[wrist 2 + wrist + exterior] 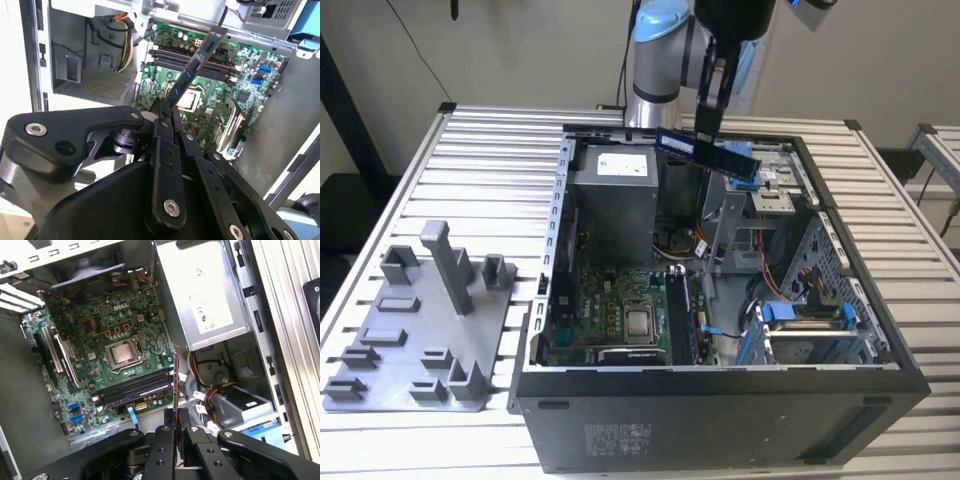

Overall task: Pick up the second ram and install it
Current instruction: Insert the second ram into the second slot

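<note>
The open computer case (pixel 720 420) is lying on the slatted table (pixel 480 150); it is holding a green motherboard (pixel 610 305) on its floor, a grey power supply (pixel 610 200) at the far end, and a blue-trimmed drive cage (pixel 805 325) toward the exterior view's right, with loose cables running between them. On the motherboard the processor (pixel 121 354) is sitting beside the long black slots (pixel 135 387); in the second wrist view the slots (pixel 200 62) are showing past the board's processor socket. A grey holder tray (pixel 410 340) is resting on the table at the exterior view's left of the case, apart from it.

The gripper (pixel 707 128) is hanging over the far part of the case and is clenching the second ram (pixel 705 150) between its fingers, roughly at mid-length in the exterior view. The stick is being held in the air above the case's rim, well apart from the motherboard below. Its long axis is running nearly level, dipping slightly toward the exterior view's right, with its flat faces standing upright. In the second wrist view the second ram (pixel 192 67) is reaching away from the fingers (pixel 159 111) across the motherboard; in the first wrist view it (pixel 176 385) is appearing edge-on as a thin line crossing the slots at an angle.
</note>
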Controlling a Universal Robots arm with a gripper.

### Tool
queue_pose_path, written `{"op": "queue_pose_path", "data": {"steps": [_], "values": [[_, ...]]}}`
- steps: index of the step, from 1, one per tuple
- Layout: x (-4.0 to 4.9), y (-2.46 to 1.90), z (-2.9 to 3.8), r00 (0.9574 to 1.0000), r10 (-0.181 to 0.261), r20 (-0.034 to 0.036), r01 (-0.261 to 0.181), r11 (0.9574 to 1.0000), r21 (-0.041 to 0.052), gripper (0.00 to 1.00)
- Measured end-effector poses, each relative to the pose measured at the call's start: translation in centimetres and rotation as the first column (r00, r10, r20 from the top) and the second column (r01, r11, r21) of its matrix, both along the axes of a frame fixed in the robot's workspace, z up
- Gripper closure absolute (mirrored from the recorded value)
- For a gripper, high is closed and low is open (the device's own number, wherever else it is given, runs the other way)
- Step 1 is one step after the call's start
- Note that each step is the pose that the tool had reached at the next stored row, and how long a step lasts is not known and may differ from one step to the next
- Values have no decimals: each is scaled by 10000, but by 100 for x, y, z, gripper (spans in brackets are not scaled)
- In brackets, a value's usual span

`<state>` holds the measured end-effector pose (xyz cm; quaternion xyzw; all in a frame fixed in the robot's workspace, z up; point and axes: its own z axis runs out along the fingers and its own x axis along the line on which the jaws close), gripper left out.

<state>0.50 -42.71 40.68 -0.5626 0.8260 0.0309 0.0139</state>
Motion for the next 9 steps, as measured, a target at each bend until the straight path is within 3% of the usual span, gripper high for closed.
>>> {"op": "queue_pose_path", "data": {"steps": [9], "values": [[0, 0, 0, 9950, -1002, 0, 1002, 9950, 0, 86]]}}
